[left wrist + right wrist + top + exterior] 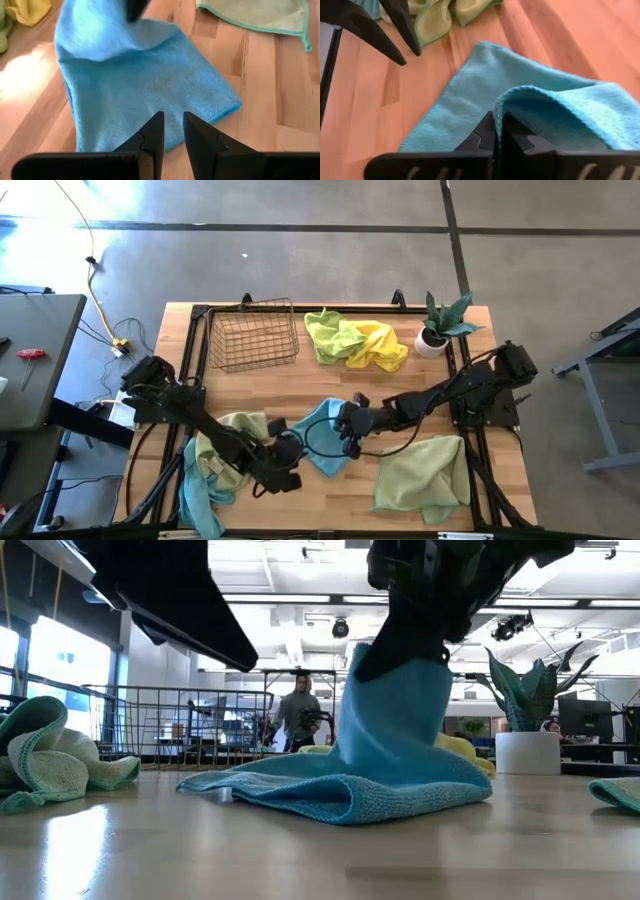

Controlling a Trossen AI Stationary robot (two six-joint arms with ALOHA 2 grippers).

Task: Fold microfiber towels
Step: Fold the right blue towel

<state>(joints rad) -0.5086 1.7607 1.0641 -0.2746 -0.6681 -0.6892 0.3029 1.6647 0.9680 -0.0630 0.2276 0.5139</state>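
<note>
A light blue towel (pixel 318 430) lies in the middle of the table, one part drawn up into a peak (pixel 395 710). My right gripper (pixel 499 117) is shut on that raised part. My left gripper (pixel 173 125) hovers just above the towel's near edge, its fingers a little apart with nothing between them. A sage green towel (pixel 425 475) lies spread flat at the near right. More sage and blue towels (pixel 215 465) are heaped at the near left. Lime and yellow towels (pixel 355 342) lie bunched at the far side. My right gripper pinches the blue towel's hemmed edge (pixel 520 96) between its two fingers, where the cloth curls over them. The fingers slant down from the table's right side. The cloth rises slack to the fingers, while its lower part (pixel 330 790) stays on the table.
A wire basket (pixel 255 335) stands at the far left and a potted plant (pixel 440 328) at the far right. Bare wood shows between the blue towel and the far towels. A person (pixel 298 710) stands in the room beyond the table.
</note>
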